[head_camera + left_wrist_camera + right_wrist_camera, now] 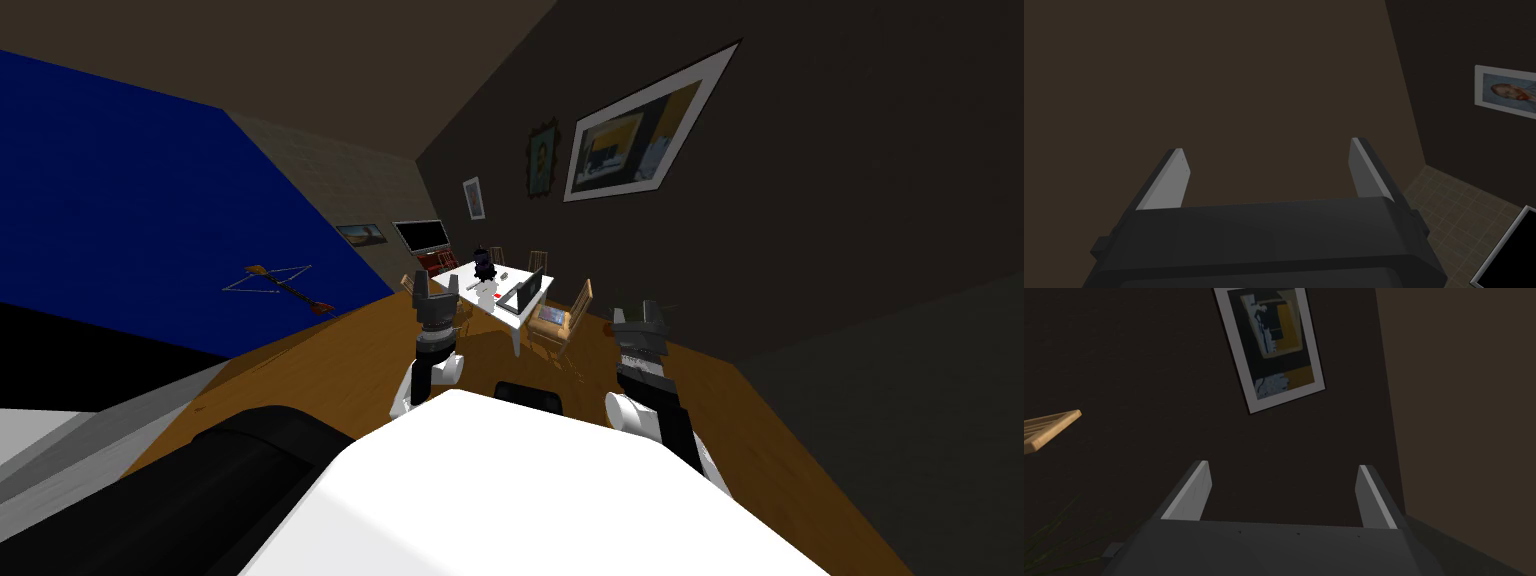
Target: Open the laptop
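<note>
Head view: laptop point(522, 291) on white bench point(510, 312) well ahead of you; left tool point(437, 290), right tool point(645, 315) raised short of it. Left wrist view: fingers point(1169, 180) spread apart. Right wrist view: fingers point(1191, 493) spread apart.

Domestic interior, a dining and living room. 12 o'clock: white table point(510, 312) on a wood floor point(330, 350), wooden chairs point(562, 318) drawn up around it, dark laptop point(524, 290) on top. 1 o'clock: dark wall hung with framed pictures point(645, 120). 11 o'clock: flat television point(421, 236) by the far wall. 9 o'clock: blue wall point(120, 200).
</note>
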Robot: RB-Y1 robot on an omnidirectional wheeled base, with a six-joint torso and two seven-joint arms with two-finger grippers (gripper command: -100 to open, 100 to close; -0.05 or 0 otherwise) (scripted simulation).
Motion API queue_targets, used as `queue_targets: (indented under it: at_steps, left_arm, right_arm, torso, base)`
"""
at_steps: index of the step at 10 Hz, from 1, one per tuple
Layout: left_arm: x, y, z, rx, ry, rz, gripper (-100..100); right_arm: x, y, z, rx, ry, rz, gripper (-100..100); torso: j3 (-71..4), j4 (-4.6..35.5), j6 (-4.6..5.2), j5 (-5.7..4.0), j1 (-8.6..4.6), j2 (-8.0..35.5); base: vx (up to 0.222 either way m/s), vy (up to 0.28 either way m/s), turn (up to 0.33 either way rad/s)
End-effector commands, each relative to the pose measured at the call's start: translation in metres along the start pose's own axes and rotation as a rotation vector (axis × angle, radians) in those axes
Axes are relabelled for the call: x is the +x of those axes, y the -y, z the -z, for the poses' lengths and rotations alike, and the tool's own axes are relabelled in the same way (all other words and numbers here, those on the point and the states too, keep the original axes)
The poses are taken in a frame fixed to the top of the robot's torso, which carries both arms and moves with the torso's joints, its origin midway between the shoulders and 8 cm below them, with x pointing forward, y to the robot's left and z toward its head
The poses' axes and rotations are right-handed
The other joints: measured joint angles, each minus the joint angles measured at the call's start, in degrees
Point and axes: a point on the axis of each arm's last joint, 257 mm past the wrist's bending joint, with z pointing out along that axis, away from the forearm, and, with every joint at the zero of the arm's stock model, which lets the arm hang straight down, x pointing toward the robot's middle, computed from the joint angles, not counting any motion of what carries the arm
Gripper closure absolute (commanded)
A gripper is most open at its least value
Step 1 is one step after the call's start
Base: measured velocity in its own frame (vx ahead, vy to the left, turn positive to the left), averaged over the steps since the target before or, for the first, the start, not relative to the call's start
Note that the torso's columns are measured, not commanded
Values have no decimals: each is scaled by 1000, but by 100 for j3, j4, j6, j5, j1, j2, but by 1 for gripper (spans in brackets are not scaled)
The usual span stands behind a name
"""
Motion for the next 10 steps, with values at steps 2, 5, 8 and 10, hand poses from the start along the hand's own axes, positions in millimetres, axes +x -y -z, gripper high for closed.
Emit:
queue_targets:
  at_steps: [2, 5, 8, 10]
  left_arm:
    - [0, 0, 0, 0, 0, 0, 0]
    - [0, 0, 0, 0, 0, 0, 0]
    - [0, 0, 0, 0, 0, 0, 0]
    - [0, 0, 0, 0, 0, 0, 0]
  right_arm:
    - [0, 0, 0, 0, 0, 0, 0]
    - [0, 0, 0, 0, 0, 0, 0]
    - [0, 0, 0, 0, 0, 0, 0]
    - [2, 2, 0, 10, -36, 42, -100]
  torso:
    - [-1200, 600, 0, 0, 0, 597]
    - [-3692, 1846, 0, 0, 0, 1845]
    - [-6227, 3114, 0, 0, 0, 3116]
    - [-7919, 3960, 0, 0, 0, 3962]
  base:
    - [0, 0, 0]
    - [0, 0, 0]
    - [0, 0, 0]
    - [7, 13, -1]
